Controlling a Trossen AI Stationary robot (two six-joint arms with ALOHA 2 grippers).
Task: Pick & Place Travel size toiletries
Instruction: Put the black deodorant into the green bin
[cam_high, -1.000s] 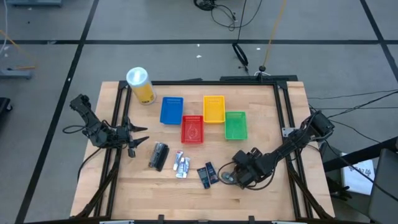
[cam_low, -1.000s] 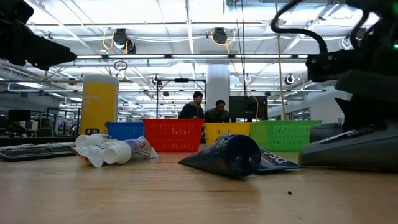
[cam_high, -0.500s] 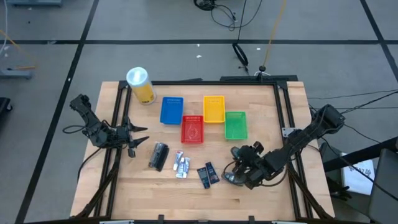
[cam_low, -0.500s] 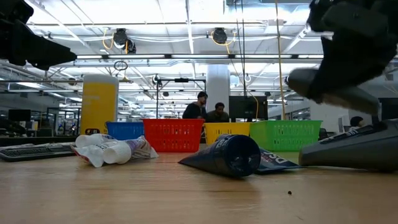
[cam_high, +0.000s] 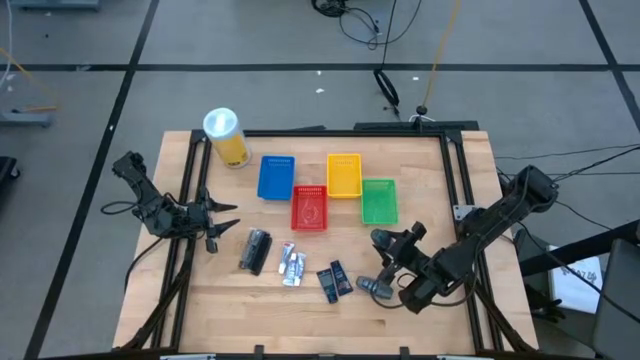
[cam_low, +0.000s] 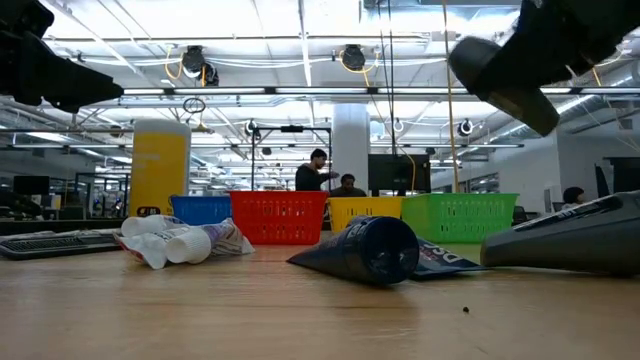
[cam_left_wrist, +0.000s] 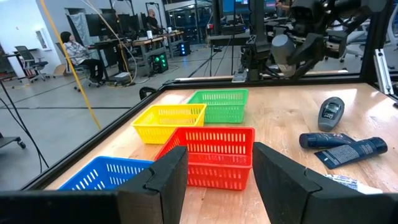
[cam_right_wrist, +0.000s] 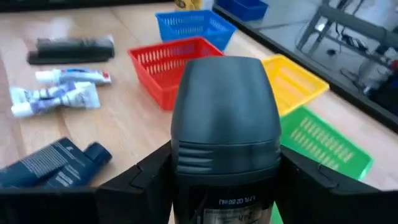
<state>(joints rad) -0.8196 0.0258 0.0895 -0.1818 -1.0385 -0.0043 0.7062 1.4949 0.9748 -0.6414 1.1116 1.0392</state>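
Nearest you, the right gripper (cam_right_wrist: 224, 180) is clamped on a dark grey roll-on deodorant (cam_right_wrist: 225, 118), lifted clear of the wood at about three o'clock on the table (cam_high: 420, 160). Another grey piece (cam_high: 371, 287) lies just beside it on the boards; keep your swing above that. A little farther at six o'clock sit the dark blue tubes (cam_high: 334, 279), then the white mini tubes (cam_high: 291, 265) and a dark flat item (cam_high: 256, 250); don't sweep them. Beyond, toward the centre, the green basket (cam_high: 379, 201) looks the closest drop, with yellow (cam_high: 343, 174) and red (cam_high: 309, 207) beside it. Hold the deodorant level, centre it over the basket, lower before letting go. The left gripper (cam_high: 218, 222) waits at nine o'clock, fingers apart, holding nothing.
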